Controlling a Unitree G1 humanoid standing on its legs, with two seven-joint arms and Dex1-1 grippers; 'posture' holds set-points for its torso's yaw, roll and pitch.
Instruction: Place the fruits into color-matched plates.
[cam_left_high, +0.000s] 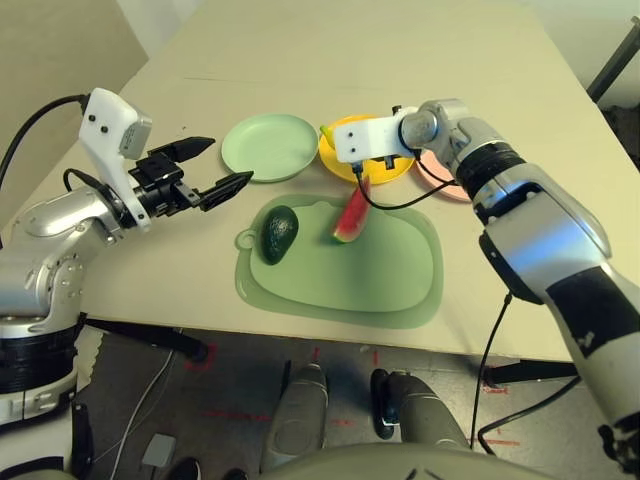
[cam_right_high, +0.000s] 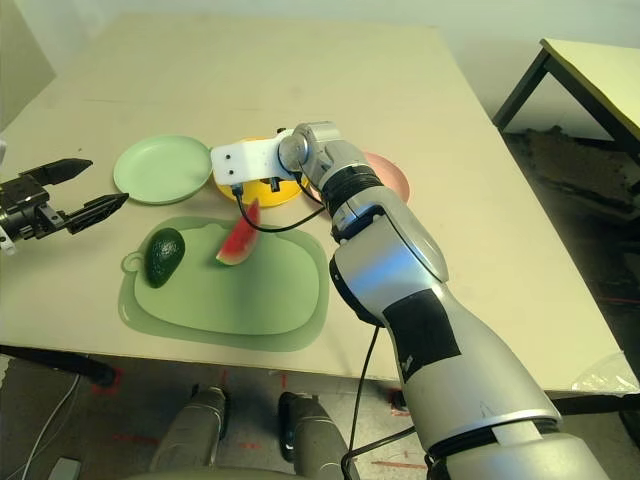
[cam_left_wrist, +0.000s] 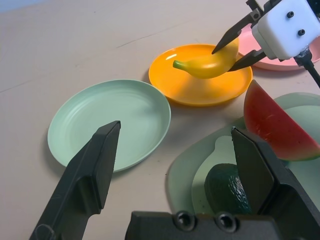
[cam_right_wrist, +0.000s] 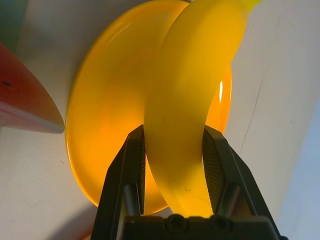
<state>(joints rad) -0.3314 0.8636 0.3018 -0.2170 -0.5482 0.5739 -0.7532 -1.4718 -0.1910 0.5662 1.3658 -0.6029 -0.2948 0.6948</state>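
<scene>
Fruits and plates on a table: the left gripper (cam_left_high: 226, 165) hangs with fingers spread, empty, near the green plate (cam_left_high: 268, 146). An avocado (cam_left_high: 279, 233) and watermelon wedge (cam_left_high: 351, 213) lie on a green mat (cam_left_high: 400, 280). The right gripper (cam_left_wrist: 231, 46) clamps the banana (cam_right_wrist: 187, 100) over the yellow plate (cam_left_wrist: 185, 87), beside the pink plate (cam_right_high: 392, 176).

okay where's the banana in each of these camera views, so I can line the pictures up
Left eye view: the banana peeks out behind the right gripper, over the yellow plate.
Right eye view: hidden behind the right arm; I can't pick it out.
Left wrist view: banana held above the yellow plate.
Right wrist view: banana clamped between the fingers.
Shared landmark: the yellow plate.
</scene>
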